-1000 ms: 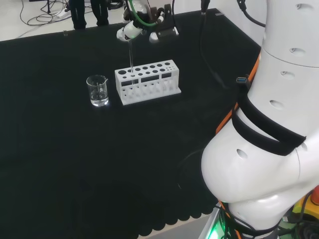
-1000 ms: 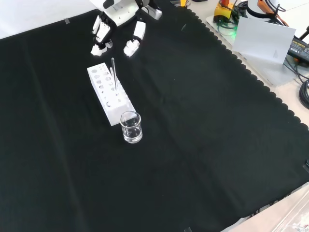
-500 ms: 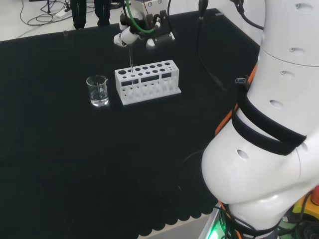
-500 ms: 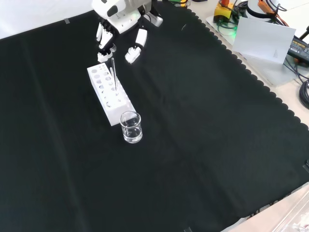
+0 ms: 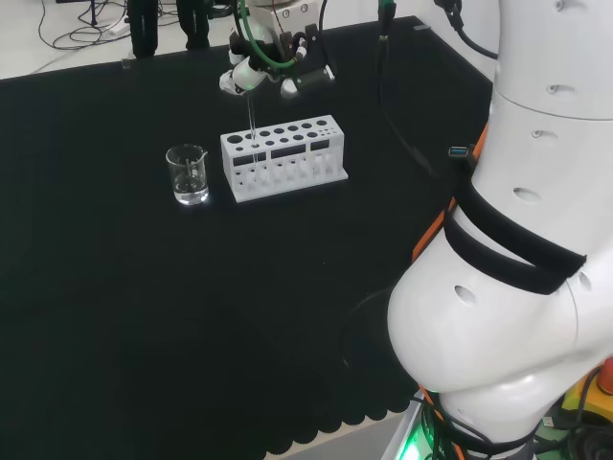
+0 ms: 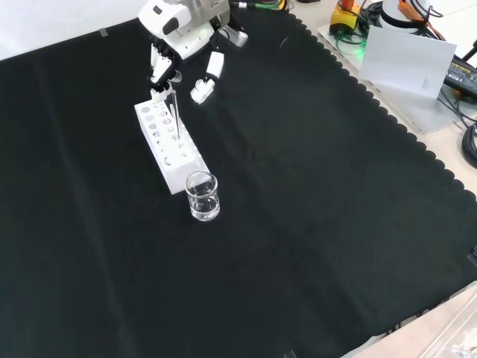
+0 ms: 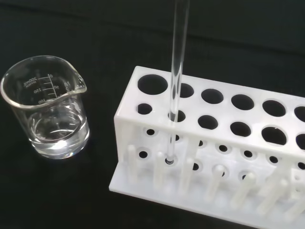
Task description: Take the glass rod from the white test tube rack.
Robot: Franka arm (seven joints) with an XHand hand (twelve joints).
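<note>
Above the white test tube rack (image 6: 168,139), the hand (image 6: 179,33) hovers open at the glass rod (image 6: 175,114)'s twelve o'clock tip; pinching it looks next.

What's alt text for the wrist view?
A glass rod stands upright in a hole near one end of a white test tube rack on black cloth, beside a small glass beaker holding a little clear liquid.

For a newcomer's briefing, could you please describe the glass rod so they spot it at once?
Find the white test tube rack on the black cloth, beside a glass beaker. The glass rod, thin and clear, stands upright in a hole near the beaker end, the rack's sole occupant.
</note>
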